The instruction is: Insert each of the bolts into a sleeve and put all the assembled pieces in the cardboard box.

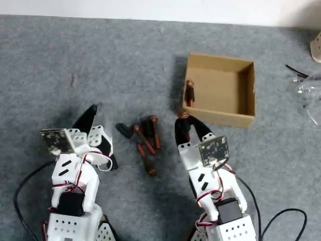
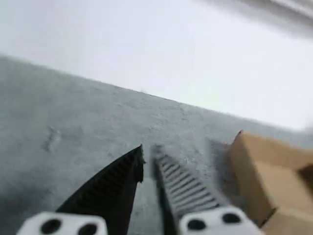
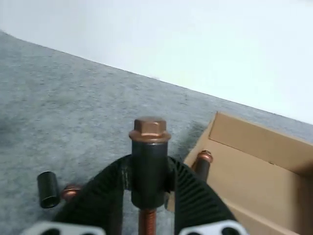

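My right gripper (image 1: 184, 125) (image 3: 149, 172) is shut on an assembled piece (image 3: 149, 156): a black sleeve with a copper bolt through it, head up. It hangs just in front of the cardboard box's (image 1: 235, 118) (image 3: 261, 142) near left corner. One assembled piece (image 1: 189, 94) (image 3: 202, 164) leans inside the box against its left wall. Several loose bolts and sleeves (image 1: 145, 141) lie in a pile between the arms, and a loose black sleeve (image 3: 48, 190) lies beside a bolt head (image 3: 71, 192). My left gripper (image 1: 93, 113) (image 2: 149, 159) is shut on nothing, over bare carpet left of the pile.
Grey carpet (image 1: 60, 60) covers the table, with free room to the left and behind. Clear plastic items and a cable (image 1: 306, 85) lie at the far right edge. The box's corner (image 2: 259, 171) shows in the left wrist view.
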{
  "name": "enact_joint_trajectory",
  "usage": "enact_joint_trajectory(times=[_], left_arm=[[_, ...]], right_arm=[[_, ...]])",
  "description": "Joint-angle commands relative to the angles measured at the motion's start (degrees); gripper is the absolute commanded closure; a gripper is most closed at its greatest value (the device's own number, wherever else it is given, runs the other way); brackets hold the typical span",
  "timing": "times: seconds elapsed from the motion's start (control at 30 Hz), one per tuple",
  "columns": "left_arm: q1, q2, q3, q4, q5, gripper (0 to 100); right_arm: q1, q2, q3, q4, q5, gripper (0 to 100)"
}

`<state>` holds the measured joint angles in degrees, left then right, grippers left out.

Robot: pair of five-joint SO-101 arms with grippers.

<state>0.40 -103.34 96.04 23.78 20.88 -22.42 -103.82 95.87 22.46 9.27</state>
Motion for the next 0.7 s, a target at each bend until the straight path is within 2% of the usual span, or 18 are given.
enact_joint_trajectory(times=[0.0, 0.13, 0.2, 0.3, 0.4, 0.67], left_arm=[[-0.4, -0.7, -1.5, 0.2, -6.2, 99], [-0.9, -0.3, -1.5, 2.6, -7.1, 99], [-1.9, -0.7, -1.9, 6.6, -13.9, 99], [-0.1, -0.7, -1.5, 8.3, -26.7, 99], [1.8, -0.5, -1.3, 8.5, -27.4, 99], [1.5, -0.7, 1.1, 8.1, -27.7, 99]], right_arm=[[2.2, -1.3, 6.6, -0.5, 0.0, 99.4], [2.6, -1.2, 6.6, -0.5, 0.0, 99.4], [2.6, -1.0, 6.6, -0.5, 0.0, 99.4], [3.6, -0.7, 6.6, -0.5, 0.0, 99.2], [5.3, -0.7, 6.7, -0.5, 0.0, 99.2], [7.0, -0.9, 6.6, -0.4, 0.2, 99.2]])
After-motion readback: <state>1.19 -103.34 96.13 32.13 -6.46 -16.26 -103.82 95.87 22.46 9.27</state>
